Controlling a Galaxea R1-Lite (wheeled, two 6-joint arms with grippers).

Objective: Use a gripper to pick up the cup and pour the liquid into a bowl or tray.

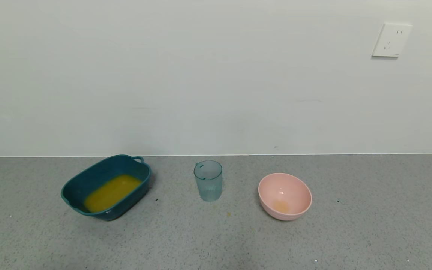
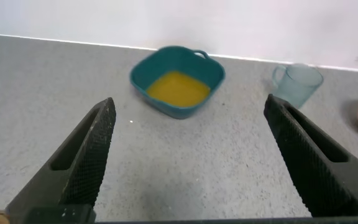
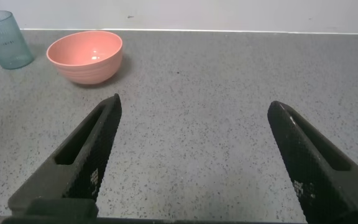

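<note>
The pale blue-green cup (image 1: 208, 180) stands upright and empty on the grey counter, between the tray and a pink bowl. It also shows in the left wrist view (image 2: 297, 84) and the right wrist view (image 3: 4, 38). The dark teal tray (image 1: 77, 183) sits to its left and holds the orange-yellow liquid (image 1: 111, 192); the tray (image 2: 210, 71) and liquid (image 2: 178, 88) show in the left wrist view too. My left gripper (image 2: 188, 109) is open and empty, well short of the tray. My right gripper (image 3: 194, 106) is open and empty, away from the cup. Neither gripper shows in the head view.
A round pink bowl (image 1: 284, 195) with a faint orange smear at its bottom stands right of the cup, also in the right wrist view (image 3: 86, 56). A white wall with a socket (image 1: 391, 39) runs along the counter's back edge. A few small orange drops lie before the cup.
</note>
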